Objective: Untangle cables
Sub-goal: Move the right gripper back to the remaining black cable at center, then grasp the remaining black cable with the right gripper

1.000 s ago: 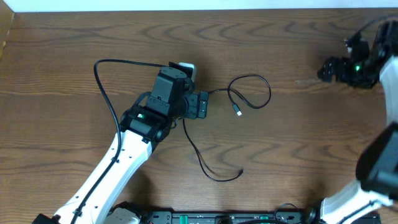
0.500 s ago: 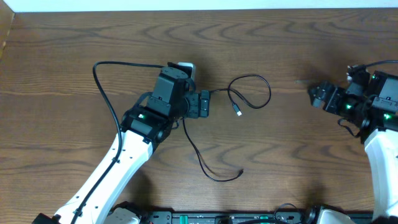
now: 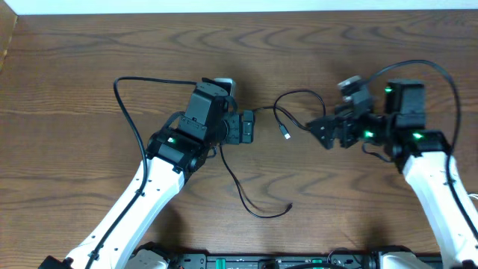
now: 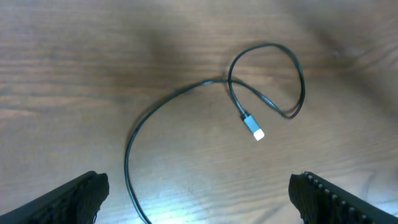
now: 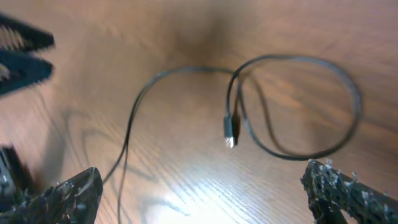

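Hovering above table (image 3: 75,45), your left gripper (image 3: 243,127) is standing wide open, gripping nothing. Right gripper (image 3: 320,131) is gaping empty too, hanging just beside black cable (image 3: 299,91) loop. Cable is lying loose between both grippers, plug (image 3: 287,135) resting beside loop. White bit (image 3: 222,81) by left gripper is the arm's own wrist camera; mostly hidden.

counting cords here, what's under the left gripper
The black cable passes beneath the left gripper; the arm's own camera peeks out beyond the wrist. The rest is covered by the arm.
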